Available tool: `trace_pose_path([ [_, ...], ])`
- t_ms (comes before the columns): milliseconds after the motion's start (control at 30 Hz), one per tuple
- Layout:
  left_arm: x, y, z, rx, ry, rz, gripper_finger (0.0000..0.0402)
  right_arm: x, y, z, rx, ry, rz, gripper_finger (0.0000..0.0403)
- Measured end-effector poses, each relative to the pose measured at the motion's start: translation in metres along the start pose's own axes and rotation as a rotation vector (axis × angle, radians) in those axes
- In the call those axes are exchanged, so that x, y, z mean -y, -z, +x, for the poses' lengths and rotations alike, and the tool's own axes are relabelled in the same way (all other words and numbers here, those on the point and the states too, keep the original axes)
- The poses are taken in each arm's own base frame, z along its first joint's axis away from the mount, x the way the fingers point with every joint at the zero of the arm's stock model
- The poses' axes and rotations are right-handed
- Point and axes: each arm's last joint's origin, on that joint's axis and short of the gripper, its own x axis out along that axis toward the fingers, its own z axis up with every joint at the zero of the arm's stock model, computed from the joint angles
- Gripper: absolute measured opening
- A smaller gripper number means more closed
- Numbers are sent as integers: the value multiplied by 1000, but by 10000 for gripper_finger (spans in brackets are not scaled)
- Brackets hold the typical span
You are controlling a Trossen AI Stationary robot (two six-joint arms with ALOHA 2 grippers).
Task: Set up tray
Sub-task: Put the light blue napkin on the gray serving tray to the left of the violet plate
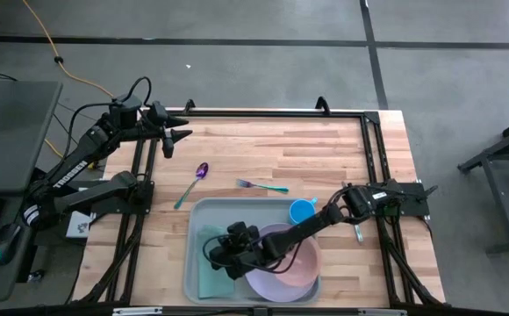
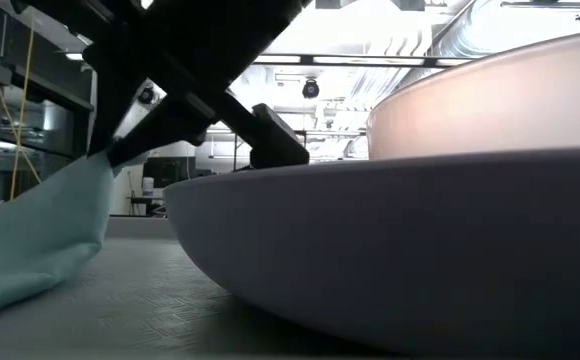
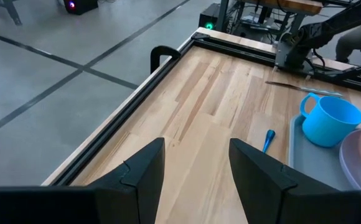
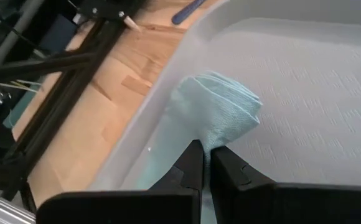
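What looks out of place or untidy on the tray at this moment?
The teal cloth is not flat: the right gripper pinches one edge, so it stands bunched on the tray. The spoon and fork lie on the table, outside the tray.

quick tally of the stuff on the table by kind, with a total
tray: 1
plate: 1
bowl: 1
cup: 1
cloth: 1, pinched in the right hand
spoon: 1
fork: 1
knife: 1
Total: 8

Grey-blue tray [image 1: 204, 213], teal cloth [image 4: 221, 107], pink bowl [image 1: 291, 263], blue cup [image 1: 302, 211], purple spoon [image 1: 201, 171]
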Motion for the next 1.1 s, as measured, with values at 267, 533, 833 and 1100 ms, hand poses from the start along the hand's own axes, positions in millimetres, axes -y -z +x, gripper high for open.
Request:
trace_pose_path([
  [267, 0, 0, 0, 0, 0, 0, 211, 4, -11, -2, -27, 52, -28, 0],
  [533, 0, 0, 0, 0, 1, 0, 211, 6, -18, 3, -136, 47, -54, 0],
  [833, 0, 0, 0, 1, 7, 0, 211, 11, -20, 7, -251, 60, -66, 1],
  [1100, 0, 0, 0, 2, 7, 0, 211, 10, -35, 1, -290, 67, -136, 1],
])
